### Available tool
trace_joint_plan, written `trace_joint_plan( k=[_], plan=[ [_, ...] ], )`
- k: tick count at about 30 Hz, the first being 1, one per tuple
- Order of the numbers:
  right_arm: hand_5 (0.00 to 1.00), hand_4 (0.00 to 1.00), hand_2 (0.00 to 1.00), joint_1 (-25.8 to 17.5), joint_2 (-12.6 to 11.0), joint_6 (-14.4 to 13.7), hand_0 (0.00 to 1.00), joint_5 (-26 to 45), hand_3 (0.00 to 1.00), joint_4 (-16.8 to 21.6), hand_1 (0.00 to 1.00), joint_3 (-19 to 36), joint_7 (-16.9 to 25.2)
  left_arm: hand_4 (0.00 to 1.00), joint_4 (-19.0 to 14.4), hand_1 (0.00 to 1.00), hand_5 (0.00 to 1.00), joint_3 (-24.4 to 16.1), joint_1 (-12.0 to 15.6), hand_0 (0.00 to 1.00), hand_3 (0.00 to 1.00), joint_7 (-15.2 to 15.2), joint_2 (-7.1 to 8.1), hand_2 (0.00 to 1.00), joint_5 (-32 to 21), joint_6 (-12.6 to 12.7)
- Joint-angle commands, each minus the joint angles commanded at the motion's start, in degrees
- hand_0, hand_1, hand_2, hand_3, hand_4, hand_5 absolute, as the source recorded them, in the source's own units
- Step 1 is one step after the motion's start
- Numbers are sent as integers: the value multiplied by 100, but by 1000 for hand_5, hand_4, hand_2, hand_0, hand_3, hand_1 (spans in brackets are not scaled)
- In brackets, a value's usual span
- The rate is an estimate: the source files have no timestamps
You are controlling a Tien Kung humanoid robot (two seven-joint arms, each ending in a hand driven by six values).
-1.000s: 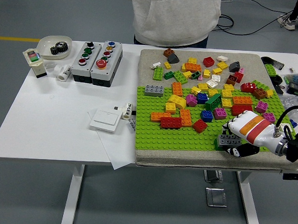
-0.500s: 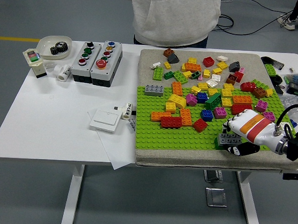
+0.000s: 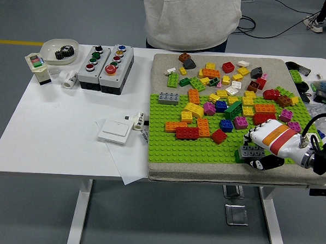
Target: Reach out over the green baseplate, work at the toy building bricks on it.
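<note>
**Right robot hand loosens slightly around a grey brick at the baseplate's near right corner**

The green baseplate (image 3: 167,147) lies on a beige mat (image 3: 166,65) that covers the right half of the white tabletop (image 3: 58,133). The plate fills the mat's near part, and loose toy bricks (image 3: 230,95) are scattered across its far half and on the bare mat beyond it, so they sit within reach of an arm coming from the right. The plate's near strip is mostly free, which leaves room to build.

The right robot hand (image 3: 265,146), white with an orange band, rests over the plate's near right corner. Its fingers are curled around a grey brick (image 3: 251,153), the dark thumb underneath it, so the brick appears pinched between thumb and fingers. Whether the brick is lifted clear of the studs or pressed onto them cannot be told. A red brick (image 3: 187,133) and an orange one (image 3: 175,125) sit together near the plate's middle, well apart from the hand. The left arm is not visible.

On the tabletop's far left stands a white bowl (image 3: 49,53) holding a dark gear (image 3: 64,53). Beside it are two grey button boxes (image 3: 105,67), and nearer the front a white switch plate (image 3: 115,131) lies on a sheet of paper (image 3: 125,164).

A person in a light hoodie (image 3: 190,19) stands at the far side; no hands show.
</note>
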Motion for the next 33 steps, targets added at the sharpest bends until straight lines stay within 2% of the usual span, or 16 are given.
trace_joint_plan(
  k=[25,26,31,32,33],
  plan=[
    [440,819,644,-1,-11,40,431,16,600,75,543,13,2,562,2,694,623,-23,7,603,549,22,-4,658,50,2],
    [439,834,657,-7,-14,41,433,15,643,82,552,19,2,562,3,693,623,-28,9,603,549,25,-3,658,61,2],
    [439,834,657,-83,-45,30,433,29,643,171,552,124,11,562,1,693,623,-48,19,603,549,42,0,658,105,0],
    [447,873,694,-104,-51,21,444,30,761,195,571,153,15,562,1,694,623,-52,20,601,549,44,0,658,116,0],
    [447,873,694,-145,-65,9,444,44,761,245,571,210,22,562,2,694,623,-54,23,601,549,46,-1,658,123,1]
  ],
)
